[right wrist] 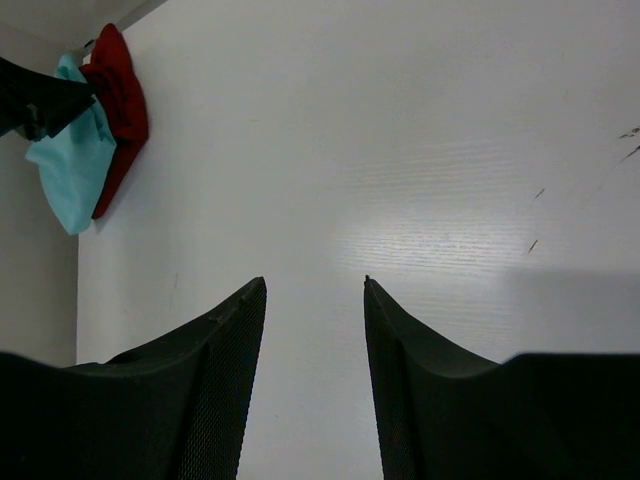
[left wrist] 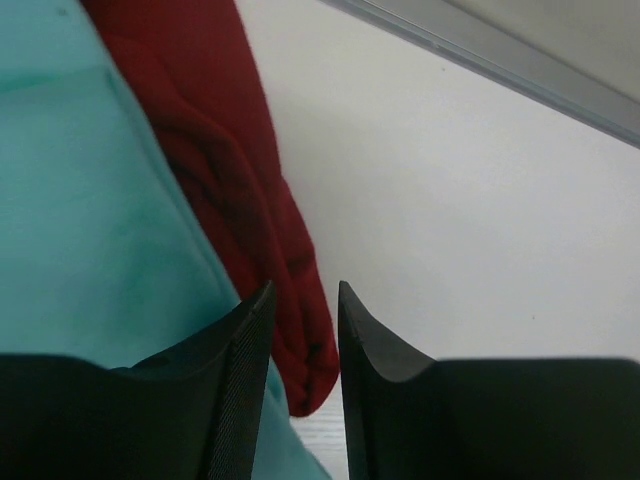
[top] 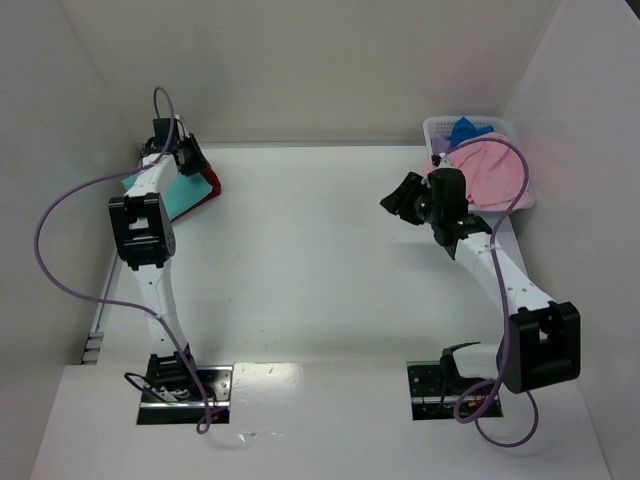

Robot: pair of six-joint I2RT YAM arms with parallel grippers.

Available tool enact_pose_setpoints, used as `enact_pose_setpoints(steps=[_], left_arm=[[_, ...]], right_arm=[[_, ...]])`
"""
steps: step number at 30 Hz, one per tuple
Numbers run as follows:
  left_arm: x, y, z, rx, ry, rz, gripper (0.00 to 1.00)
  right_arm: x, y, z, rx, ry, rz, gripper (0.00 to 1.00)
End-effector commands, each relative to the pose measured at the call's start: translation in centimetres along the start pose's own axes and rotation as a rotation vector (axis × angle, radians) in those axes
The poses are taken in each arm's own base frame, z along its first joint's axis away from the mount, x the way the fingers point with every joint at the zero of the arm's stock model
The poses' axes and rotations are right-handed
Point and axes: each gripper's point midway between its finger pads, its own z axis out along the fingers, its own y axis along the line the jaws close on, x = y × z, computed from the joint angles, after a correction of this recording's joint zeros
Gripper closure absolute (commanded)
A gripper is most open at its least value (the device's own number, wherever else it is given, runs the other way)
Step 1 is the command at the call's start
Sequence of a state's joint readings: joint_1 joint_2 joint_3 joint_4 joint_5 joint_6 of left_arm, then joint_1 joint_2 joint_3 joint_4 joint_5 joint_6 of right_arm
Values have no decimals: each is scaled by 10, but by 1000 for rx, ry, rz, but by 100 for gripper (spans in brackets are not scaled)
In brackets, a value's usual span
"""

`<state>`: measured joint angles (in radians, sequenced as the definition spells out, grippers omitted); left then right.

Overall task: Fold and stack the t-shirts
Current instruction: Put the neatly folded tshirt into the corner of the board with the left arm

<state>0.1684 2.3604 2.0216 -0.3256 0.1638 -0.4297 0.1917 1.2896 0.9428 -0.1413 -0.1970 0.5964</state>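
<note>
Lying at the table's (top: 330,260) far left corner, the teal t-shirt (left wrist: 90,200) rests atop the dark red t-shirt (left wrist: 230,190), whose edge protrudes rightward. The left gripper (left wrist: 305,290) has its jaws narrowly apart over that edge, possibly touching it. The right gripper (right wrist: 315,280) has its jaws well apart above mid-table, near the basket (top: 440,128).

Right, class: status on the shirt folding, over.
Left gripper open at teal shirt, stacked on dark red shirt. Right gripper open, empty. Pink shirt in basket. Nothing blocking.
</note>
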Motion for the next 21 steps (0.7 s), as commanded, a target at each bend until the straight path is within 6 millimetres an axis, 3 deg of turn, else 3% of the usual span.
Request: enact_pose_setpoints(steps=[1,5,8,15,21], left_arm=[[-28,9,-38,-101,-66,73,60],[-37,13,-51,-138,-75,129,60],[-26,12,-40,-134,-23,161,60],[3,-13,-21,-111,43,241,60],[22,-11,-6,-131,99,274,60]], right_arm=[[-15,13,-13,-38,-73,-3,50],[-11,11,-17,-38,-73,-3,50],[-9,10,-18,-37,-72,-3,50],[-12,11,-20,-36,-84,5,50],[-11,9,-22,-29,-90,16,50]])
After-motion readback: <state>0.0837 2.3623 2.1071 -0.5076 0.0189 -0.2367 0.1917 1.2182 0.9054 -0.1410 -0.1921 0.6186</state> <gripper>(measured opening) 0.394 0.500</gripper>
